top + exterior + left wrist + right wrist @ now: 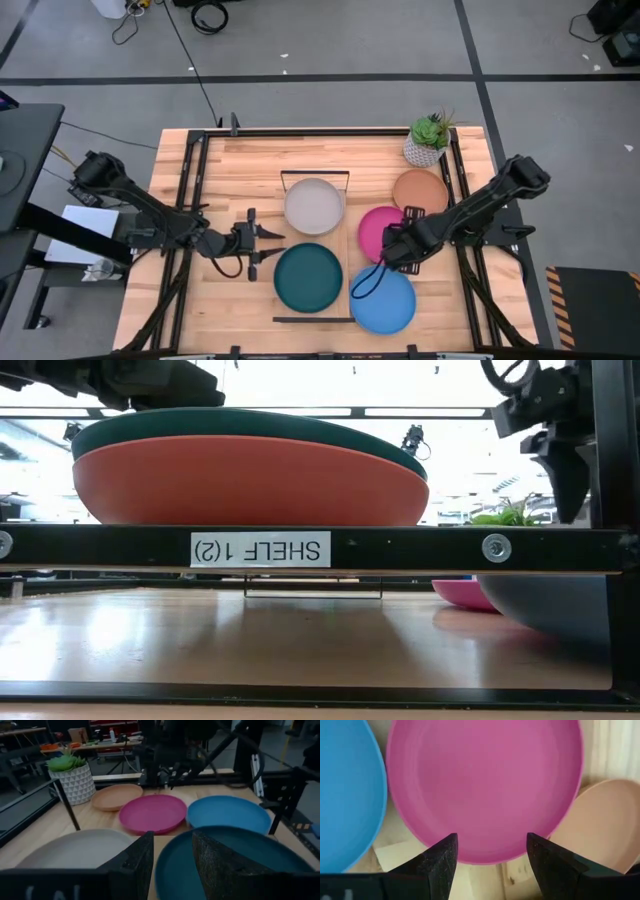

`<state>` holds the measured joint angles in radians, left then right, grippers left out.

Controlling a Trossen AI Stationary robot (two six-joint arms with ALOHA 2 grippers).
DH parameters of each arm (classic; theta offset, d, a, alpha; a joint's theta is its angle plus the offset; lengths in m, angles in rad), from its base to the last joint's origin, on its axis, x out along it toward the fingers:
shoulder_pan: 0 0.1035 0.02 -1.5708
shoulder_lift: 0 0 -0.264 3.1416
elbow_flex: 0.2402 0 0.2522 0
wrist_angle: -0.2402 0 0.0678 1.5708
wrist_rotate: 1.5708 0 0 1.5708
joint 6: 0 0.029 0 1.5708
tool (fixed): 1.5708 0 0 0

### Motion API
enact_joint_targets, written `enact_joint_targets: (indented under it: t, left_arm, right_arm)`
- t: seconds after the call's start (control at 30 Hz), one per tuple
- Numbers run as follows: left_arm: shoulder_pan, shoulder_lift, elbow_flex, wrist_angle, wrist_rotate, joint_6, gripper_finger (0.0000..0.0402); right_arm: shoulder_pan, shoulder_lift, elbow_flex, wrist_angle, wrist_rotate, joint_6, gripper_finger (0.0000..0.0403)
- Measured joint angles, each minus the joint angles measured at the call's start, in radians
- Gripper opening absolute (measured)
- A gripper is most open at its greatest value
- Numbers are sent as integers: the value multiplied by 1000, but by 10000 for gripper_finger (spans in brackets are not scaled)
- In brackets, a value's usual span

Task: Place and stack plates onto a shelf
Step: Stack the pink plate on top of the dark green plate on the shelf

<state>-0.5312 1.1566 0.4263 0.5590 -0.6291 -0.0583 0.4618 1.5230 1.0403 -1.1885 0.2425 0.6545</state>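
Right gripper (392, 246), fingers spread wide and empty, hovers over the near rim of the magenta plate (381, 230), with the blue plate (383, 301) just beside it and the terracotta plate (420, 190) beyond. Left gripper (266, 245), open and empty, points at the dark teal plate (308, 277) on the shelf (345, 245), the cream-white plate (314, 205) alongside.

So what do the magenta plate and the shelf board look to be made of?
The magenta plate looks like matte plastic or a similar moulded material: uniform colour, smooth surface, soft dull sheen, thin rolled rim. The shelf board looks like light wood with visible plank grain, framed in thin black metal wire; the finish seems lightly sealed.
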Motion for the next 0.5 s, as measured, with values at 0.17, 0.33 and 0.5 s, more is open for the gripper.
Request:
enact_joint_targets:
  t: [0.17, 0.33, 0.5]
  left_arm:
    - [0, -77, 0, -90, -5, 7, 143]
    - [0, -125, 0, -134, -6, -11, 143]
    - [0, -125, 0, -177, -5, -69, 143]
  right_arm:
    - [-3, -59, 0, -8, 33, 10, 242]
    - [-27, -83, 0, -12, 30, 60, 242]
    - [-46, -83, -3, -8, 28, 80, 242]
